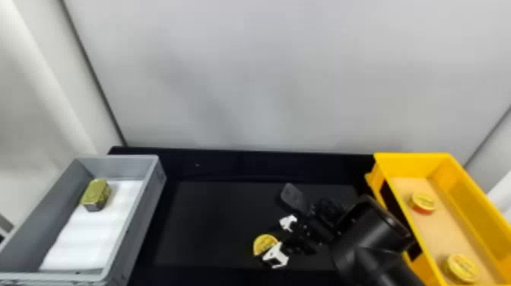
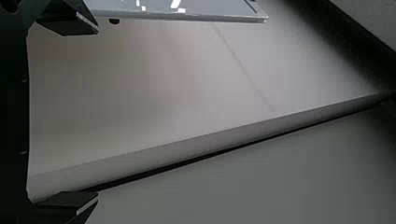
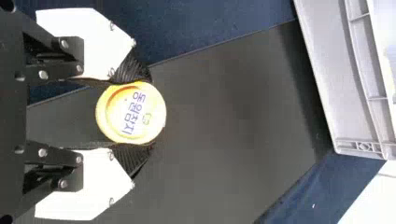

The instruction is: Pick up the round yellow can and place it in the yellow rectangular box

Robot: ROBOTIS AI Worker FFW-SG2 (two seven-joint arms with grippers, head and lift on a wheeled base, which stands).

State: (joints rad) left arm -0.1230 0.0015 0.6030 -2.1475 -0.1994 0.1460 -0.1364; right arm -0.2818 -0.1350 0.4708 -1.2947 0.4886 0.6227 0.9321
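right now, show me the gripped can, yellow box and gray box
Gripped can (image 3: pixel 131 113): right wrist view, its round face.
Yellow box (image 1: pixel 412 165): head view, its far wall.
Gray box (image 1: pixel 121 168): head view, its far wall.

Tool clasps can; gray box apart

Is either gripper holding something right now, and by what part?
The right gripper has the can by its round side, jaws on opposite edges. The left gripper is open, holding nothing.
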